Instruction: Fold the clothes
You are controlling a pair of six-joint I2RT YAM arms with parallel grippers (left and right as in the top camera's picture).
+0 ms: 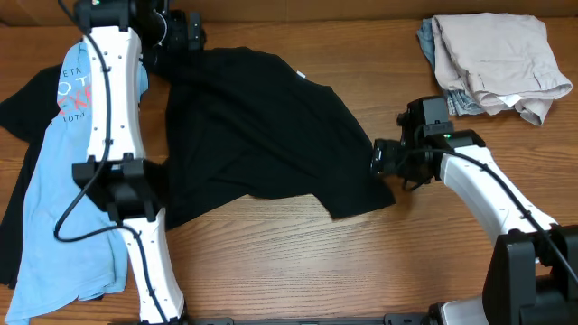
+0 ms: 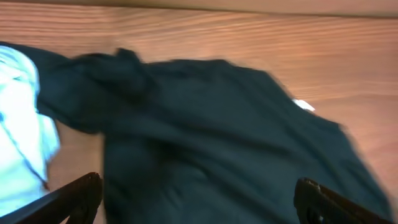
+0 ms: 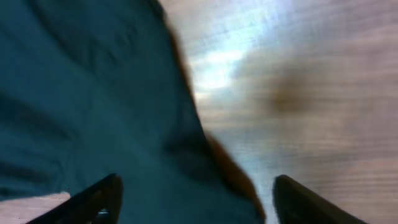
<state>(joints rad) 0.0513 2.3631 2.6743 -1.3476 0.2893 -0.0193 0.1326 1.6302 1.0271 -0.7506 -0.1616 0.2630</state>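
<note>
Item 1. Black T-shirt (image 1: 253,126), one. It lies rumpled across the middle of the tabletop (image 1: 361,262), reaching from the far edge toward the right side. Its small white label (image 1: 301,76) faces up, and no fold is made yet.

Item 2. Light blue T-shirt (image 1: 54,199), one, with red-and-white lettering. It lies along the left edge, over one dark cloth (image 1: 13,108) whose kind we cannot tell.

Item 3. Heap of pale clothes (image 1: 497,59), one, at the far right corner. We count at least two pieces in it.

Item 4. Grippers, two.
- The left gripper (image 2: 198,183) stands at the far edge with its jaws spread wide and holds nothing. Bunched black cloth lies below it.
- The right gripper (image 3: 198,180) is also parted and empty, straddling the shirt's right border where cloth meets bare wood.

Hazards, as we judge them:
- Closing on the bunched far end may catch several layers at once and lock creases into the fold.
- The right jaws may close on only a thin edge of cloth, which could slip out, or they may scrape the wood.
- The left arm (image 1: 113,117) crosses the blue shirt, so a low sweep could drag that shirt askew.
</note>
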